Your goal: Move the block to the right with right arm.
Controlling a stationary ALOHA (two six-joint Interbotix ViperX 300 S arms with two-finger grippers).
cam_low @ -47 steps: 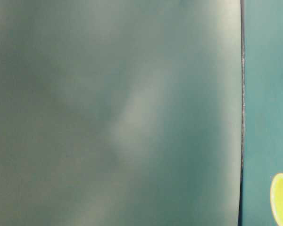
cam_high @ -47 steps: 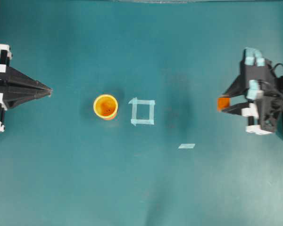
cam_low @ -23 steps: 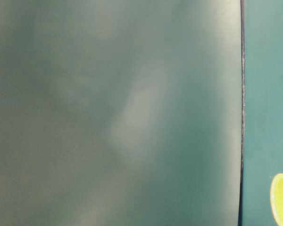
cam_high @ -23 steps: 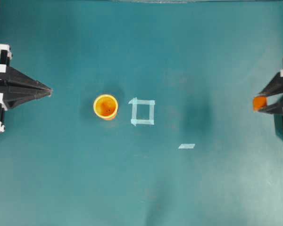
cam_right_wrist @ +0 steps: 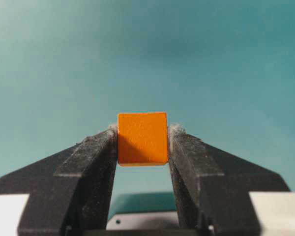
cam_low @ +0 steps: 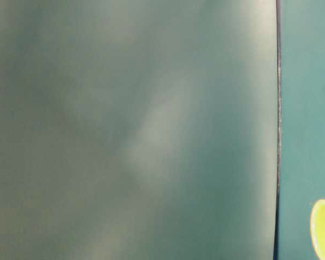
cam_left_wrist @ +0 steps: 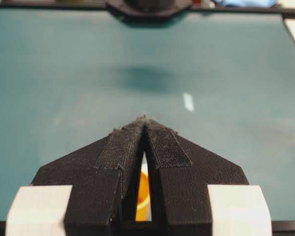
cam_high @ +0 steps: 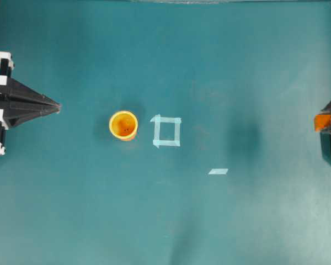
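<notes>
The block (cam_right_wrist: 142, 138), a small orange cube, is pinched between the two black fingers of my right gripper (cam_right_wrist: 142, 132), clear of the teal mat. From overhead the block (cam_high: 322, 122) shows at the far right edge, with the right gripper (cam_high: 323, 122) mostly cut off by the frame. My left gripper (cam_high: 58, 105) rests at the far left, its pointed fingers pressed together and holding nothing. In the left wrist view the left gripper (cam_left_wrist: 144, 119) is shut, tips meeting.
A round yellow-orange cup (cam_high: 123, 125) stands left of centre, its rim also at the table-level view's corner (cam_low: 323, 228). A pale tape square (cam_high: 166, 131) lies just right of the cup. A short tape strip (cam_high: 218, 171) lies further right.
My right gripper has carried the block further right, from near the right side to the very edge of the overhead view. The left arm, cup and tape have not moved.
</notes>
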